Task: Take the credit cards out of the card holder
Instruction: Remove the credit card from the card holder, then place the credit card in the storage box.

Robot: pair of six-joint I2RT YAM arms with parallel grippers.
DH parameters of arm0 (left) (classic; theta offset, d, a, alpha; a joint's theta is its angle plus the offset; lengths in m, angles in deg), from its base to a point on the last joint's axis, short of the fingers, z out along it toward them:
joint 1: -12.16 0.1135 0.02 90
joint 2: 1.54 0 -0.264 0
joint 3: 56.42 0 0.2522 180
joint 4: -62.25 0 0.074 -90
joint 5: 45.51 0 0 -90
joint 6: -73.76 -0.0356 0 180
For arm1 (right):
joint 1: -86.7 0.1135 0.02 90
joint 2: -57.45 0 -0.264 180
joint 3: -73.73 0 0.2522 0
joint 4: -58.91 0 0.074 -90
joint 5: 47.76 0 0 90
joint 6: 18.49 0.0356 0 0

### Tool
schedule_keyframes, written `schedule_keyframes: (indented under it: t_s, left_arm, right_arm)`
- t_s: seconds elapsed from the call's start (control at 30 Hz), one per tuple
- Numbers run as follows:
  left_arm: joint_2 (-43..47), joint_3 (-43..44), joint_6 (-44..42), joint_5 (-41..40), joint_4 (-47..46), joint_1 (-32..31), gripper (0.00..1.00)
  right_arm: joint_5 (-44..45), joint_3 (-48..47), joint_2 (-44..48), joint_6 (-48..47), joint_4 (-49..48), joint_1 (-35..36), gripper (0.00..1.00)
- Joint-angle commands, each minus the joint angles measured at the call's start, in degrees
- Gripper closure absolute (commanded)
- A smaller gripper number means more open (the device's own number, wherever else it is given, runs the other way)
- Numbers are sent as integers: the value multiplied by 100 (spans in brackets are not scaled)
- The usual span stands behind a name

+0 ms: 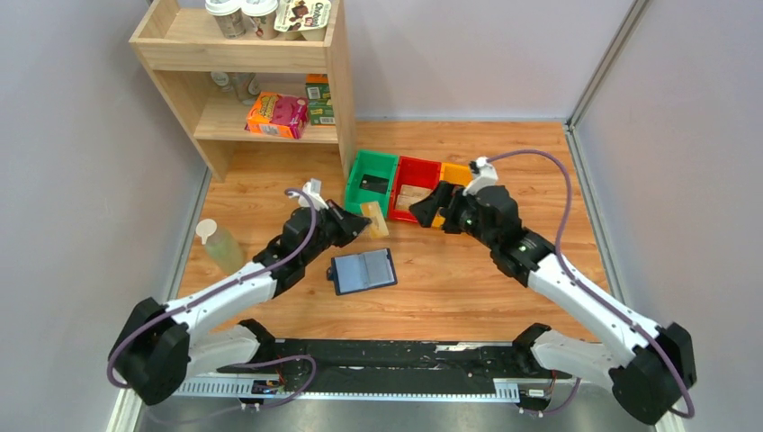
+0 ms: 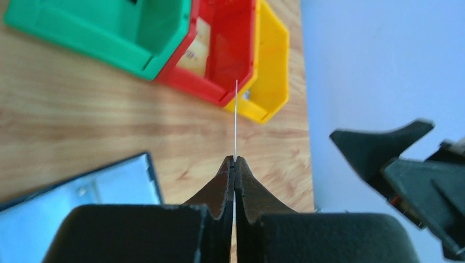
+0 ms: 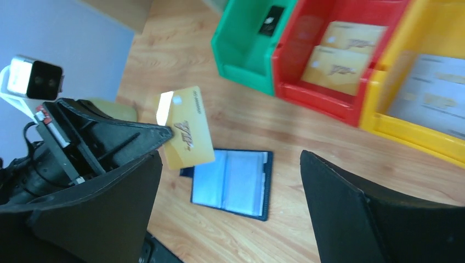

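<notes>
— Widest first: the tabletop [image 1: 450, 297] carries three bins in a row at its far side. Left to right they are the green bin [image 1: 355, 184], the red bin [image 1: 418, 164] and the yellow bin [image 1: 457, 171].

— And the card holder [image 1: 363, 271]?

— It lies open and flat, nearer than the bins and apart from both tools. We cannot tell whether its pockets hold anything more.

— The tools, then.

— Our right tool [image 1: 432, 209] hangs by the near edge of the red and yellow bins, jaws spread wide, nothing between them. Our left tool [image 2: 234, 161] is pressed together on a tan-gold card [image 3: 185, 136], held in the air between the green bin and the holder.

— How do we judge that card?

— Light, thin and stiff enough to stand straight out from the jaws, but slick. We pinch only the middle of one long side, on its flat faces, so a twist could let it slip. A hold on the faces near a long edge suits it; the bare edges give nothing to grip.
</notes>
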Motion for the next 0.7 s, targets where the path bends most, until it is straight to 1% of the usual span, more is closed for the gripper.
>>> schedule_keyframes:
  t_s: [0.0,0.17,0.27,0.37,0.47,0.57,0.67]
  left_arm:
    - [-660,552,339,-689,-913,-174,100]
    - [-1758,1272,313,-1111,-1274,-350,100]
    - [-2251,1641,514,-1383,-1450,-376,100]
    - [-2665,1949,550,-1586,-1503,-420,100]
    - [-3217,2266,918,-1708,-1564,-455,100]
    - [-3561,2538,1147,-2069,-1564,-552,100]
    - [-3938,2819,1499,-2385,-1302,-631,100]
  right_arm:
    - [1113,553,891,260,253,-199,0]
    - [1622,1028,1867,269,411,-270,0]
    - [1851,1143,2245,225,551,-296,0]
    - [1887,1152,2422,155,780,-366,0]
    - [1896,1152,2571,93,886,-419,0]
    - [1975,1143,2747,23,983,-437,0]
    - [2133,1117,2905,-39,1185,-454,0]
